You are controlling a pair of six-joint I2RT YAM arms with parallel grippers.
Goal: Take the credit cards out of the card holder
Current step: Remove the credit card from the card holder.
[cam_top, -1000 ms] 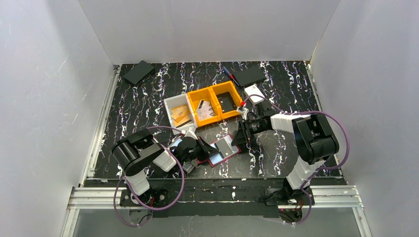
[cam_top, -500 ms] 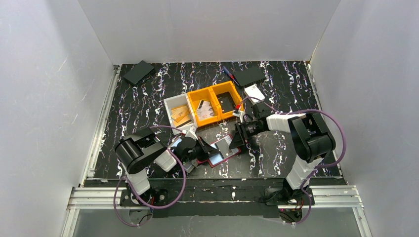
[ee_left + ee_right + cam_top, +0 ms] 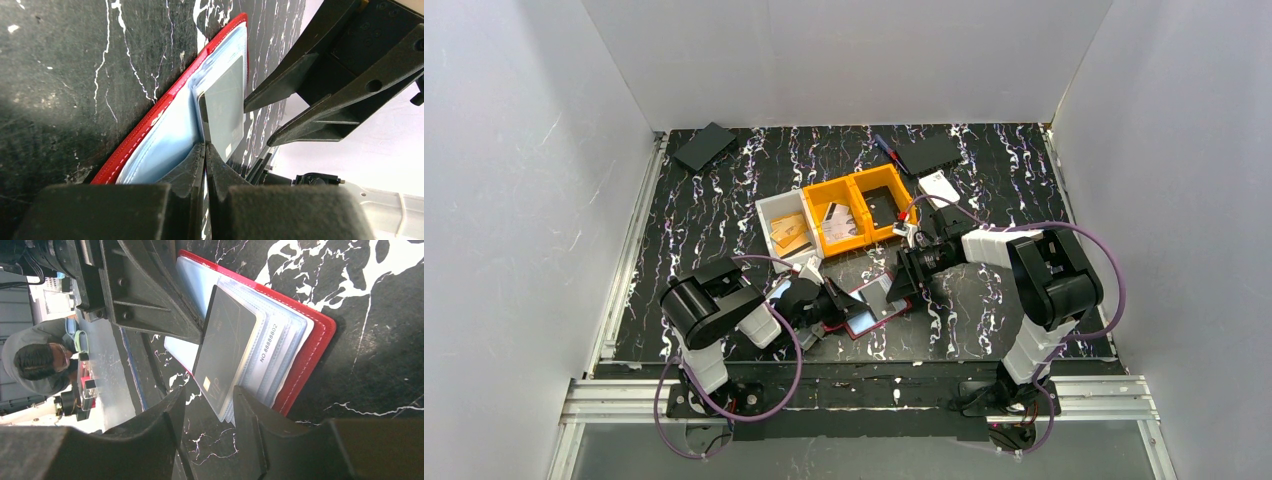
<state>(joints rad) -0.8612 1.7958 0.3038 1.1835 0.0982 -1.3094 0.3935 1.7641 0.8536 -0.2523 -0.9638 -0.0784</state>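
Note:
The red card holder (image 3: 882,312) lies open on the black marbled table, its clear sleeves fanned out (image 3: 310,355). My left gripper (image 3: 836,300) is shut (image 3: 205,147) on the bare edge of a dark grey credit card (image 3: 225,107) that sticks out of its sleeve. That card, marked VIP (image 3: 222,350), stands tilted up from the sleeves. My right gripper (image 3: 904,283) is open (image 3: 210,405), and the card's free end lies between its fingers without touching them. A second card with a printed number (image 3: 267,347) lies in a sleeve beneath.
Two orange bins (image 3: 859,210) and a white bin (image 3: 786,230) with tan cards stand just behind the holder. Flat black objects lie at the back left (image 3: 704,145) and back centre (image 3: 927,153), and a white card (image 3: 939,188) behind my right arm. White walls enclose the table.
My right gripper has barely moved and is still at the card holder's right edge. My left gripper stays shut at the holder's left side.

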